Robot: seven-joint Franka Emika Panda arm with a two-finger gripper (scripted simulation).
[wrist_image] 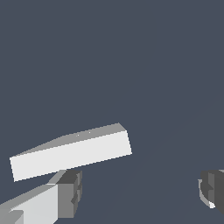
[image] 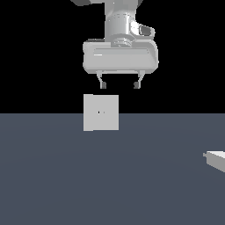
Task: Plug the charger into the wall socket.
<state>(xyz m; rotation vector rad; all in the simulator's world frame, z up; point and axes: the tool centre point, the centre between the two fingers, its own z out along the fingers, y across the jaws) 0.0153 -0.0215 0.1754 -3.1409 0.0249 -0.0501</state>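
My arm comes down from the top of the exterior view, the wrist pointing straight down and the broad pale-grey hand held level above the counter [image: 52, 184]. My fingers [image: 102, 82] hang from the underside of the hand, spread wide apart with nothing between them; the midpoint of my gripper [image: 119, 84] sits high over the dark slate-blue surface, touching nothing. Just below the fingers in the exterior view stands the wall socket [image: 101, 113], a flat, upright, light-grey square plate with two tiny dark holes at its centre, its base resting on the counter. It lies below the finger on the exterior view's left more than the other one. The charger [image: 216, 159], a small pale block with a short prong end pointing toward the exterior view's left, lies on the counter at the far edge of the exterior view's right, partly cut off by the frame and well apart from both the socket and my hand. In the wrist view I look down on the socket's top edge [wrist_image: 70, 155], a long pale slab seen at a tilt, with one grey fingertip [wrist_image: 68, 192] beside it and the other fingertip well away from it. The charger does not appear in the wrist view.
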